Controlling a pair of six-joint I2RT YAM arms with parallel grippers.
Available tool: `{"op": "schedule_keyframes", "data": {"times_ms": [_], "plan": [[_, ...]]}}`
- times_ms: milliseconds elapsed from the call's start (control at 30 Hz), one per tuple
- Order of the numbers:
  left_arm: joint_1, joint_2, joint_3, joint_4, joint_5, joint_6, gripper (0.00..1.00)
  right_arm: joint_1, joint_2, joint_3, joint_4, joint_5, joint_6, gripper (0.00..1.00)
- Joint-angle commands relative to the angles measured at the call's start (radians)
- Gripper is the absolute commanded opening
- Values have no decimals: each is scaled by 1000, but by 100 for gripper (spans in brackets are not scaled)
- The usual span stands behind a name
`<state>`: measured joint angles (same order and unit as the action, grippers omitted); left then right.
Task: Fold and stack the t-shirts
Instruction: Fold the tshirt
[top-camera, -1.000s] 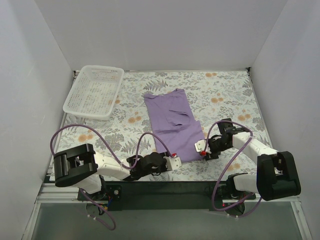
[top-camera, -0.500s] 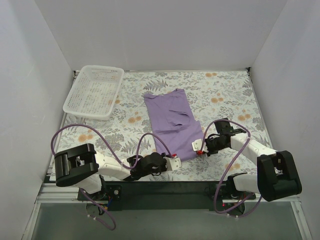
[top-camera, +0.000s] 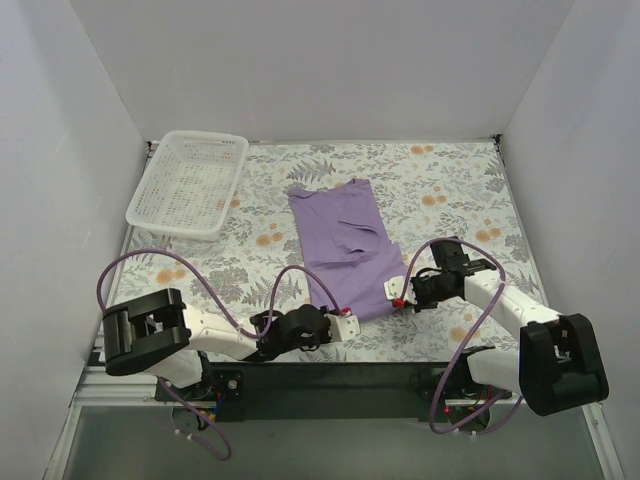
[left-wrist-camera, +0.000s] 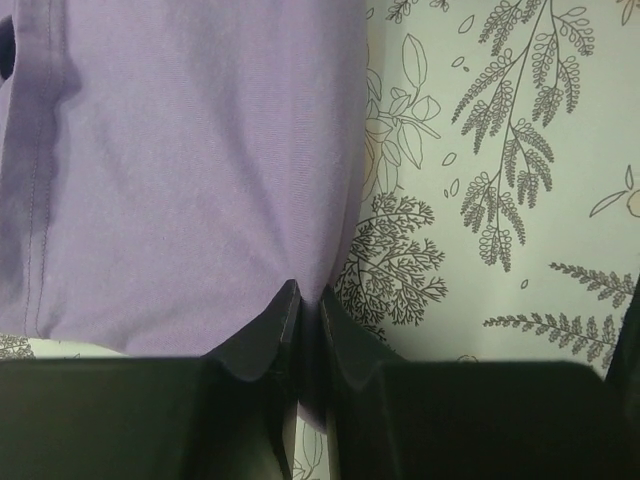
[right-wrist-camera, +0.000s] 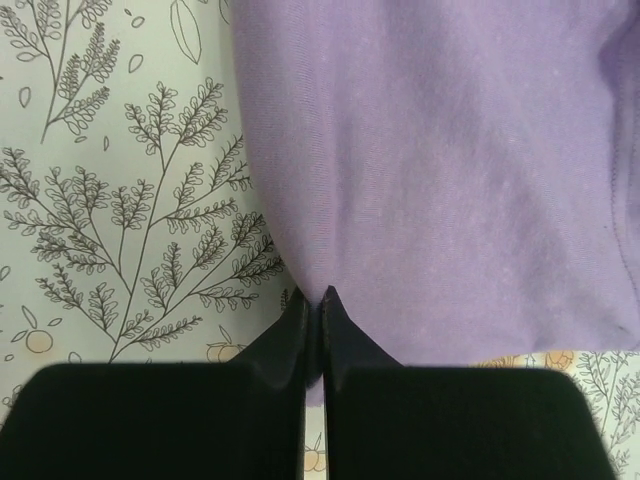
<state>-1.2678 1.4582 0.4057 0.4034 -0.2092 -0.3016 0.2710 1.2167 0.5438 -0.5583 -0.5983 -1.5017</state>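
- The left gripper (top-camera: 348, 322) is clamped tight on the t-shirt (top-camera: 340, 235) at its near-left hem corner, unmoved.
- The right gripper (top-camera: 393, 292) has edged inward, pinched shut on the near-right hem; both corners look ready to lift.
- The t-shirt lies mid-table, long axis near-to-far, far end leaning left.

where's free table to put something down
Widest bare patch: table right of the t-shirt, out to the right wall. A narrower strip lies between basket and t-shirt. Crowded at the near edge, where left end effector and right end effector grip the t-shirt.
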Motion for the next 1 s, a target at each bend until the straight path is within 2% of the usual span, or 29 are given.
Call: {"op": "schedule_keyframes", "data": {"times_ms": [0, 333, 967], "plan": [[1, -47, -22, -78, 40, -21, 0, 2, -72, 16, -61, -1, 28, 1], [-8, -98, -1, -121, 119, -62, 0, 4, -209, -16, -152, 5, 15, 1], [-91, -173, 30, -216, 134, -100, 0, 2, -338, -13, -268, 29, 11, 1]]}}
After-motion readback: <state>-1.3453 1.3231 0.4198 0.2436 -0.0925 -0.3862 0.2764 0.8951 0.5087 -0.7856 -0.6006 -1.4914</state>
